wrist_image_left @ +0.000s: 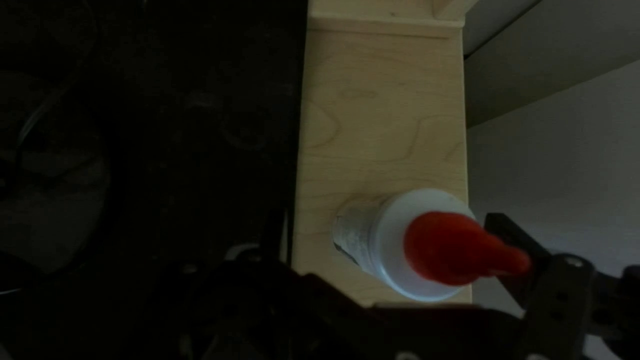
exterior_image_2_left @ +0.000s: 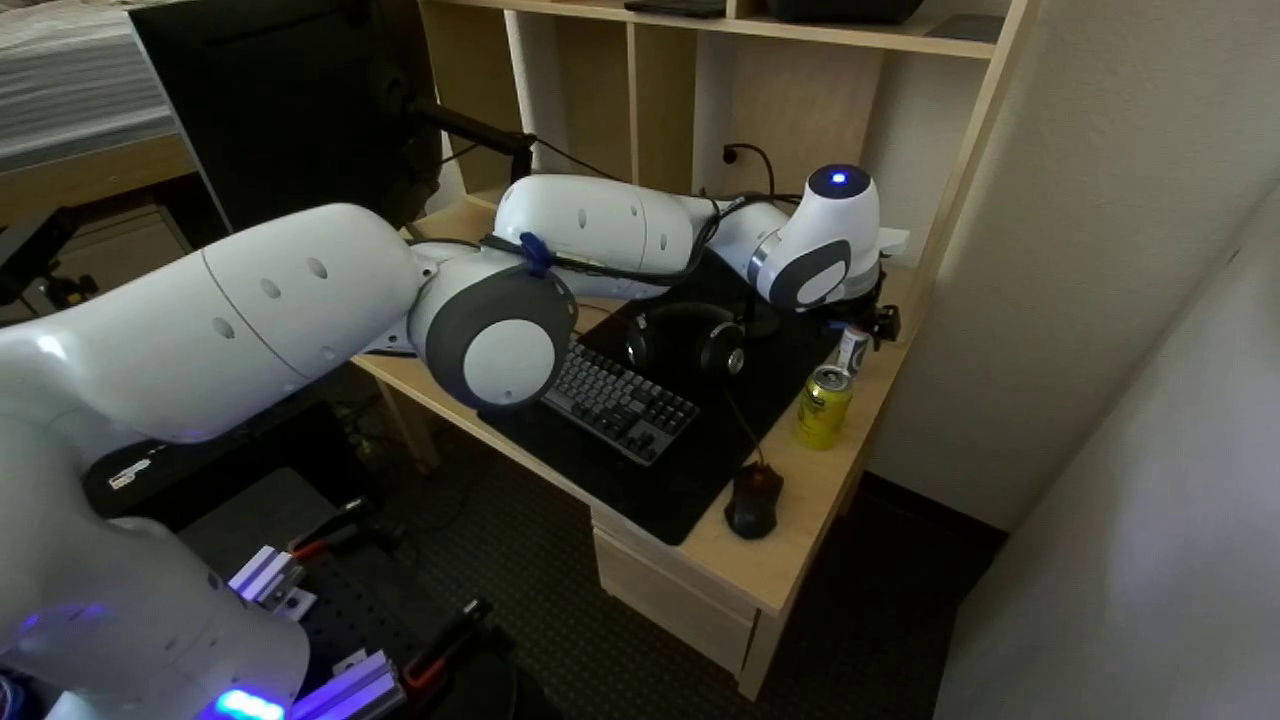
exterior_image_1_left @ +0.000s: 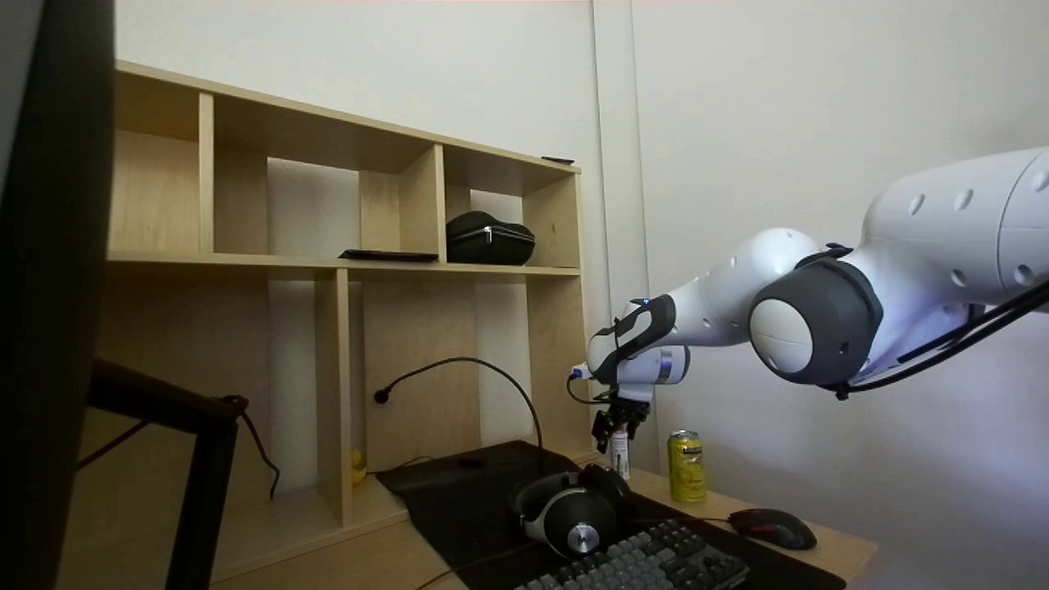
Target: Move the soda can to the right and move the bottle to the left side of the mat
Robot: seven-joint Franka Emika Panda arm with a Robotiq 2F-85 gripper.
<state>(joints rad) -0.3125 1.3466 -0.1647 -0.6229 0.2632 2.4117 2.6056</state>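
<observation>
Two fingers point(wrist_image_left: 552, 292), set wide apart, one bottle point(wrist_image_left: 417, 250) between them; near them, one can point(exterior_image_2_left: 824, 410) on the one table point(exterior_image_2_left: 802, 520); below and to one side, one mat point(exterior_image_2_left: 690, 478).

Seen from above, the bottle point(wrist_image_left: 395, 250) stands on a strip of pale wooden desktop point(wrist_image_left: 385, 125), apart from the edge of the black mat point(wrist_image_left: 210, 150) to its left. Its red pointed cap point(wrist_image_left: 455, 250) aims toward the right of the view, and a printed label point(wrist_image_left: 352, 237) shows on the body. The gripper point(wrist_image_left: 389, 230) enters from the bottom, its dark fingers point(wrist_image_left: 560, 300) spread with the bottle between them; the cap's tip overlaps one, touching or not I cannot tell. At far left sits a dim round shape point(wrist_image_left: 55, 205), too dark to identify. A wooden board point(wrist_image_left: 375, 22) crosses the desktop's top end; a gray wall point(wrist_image_left: 560, 165) fills the right.
</observation>
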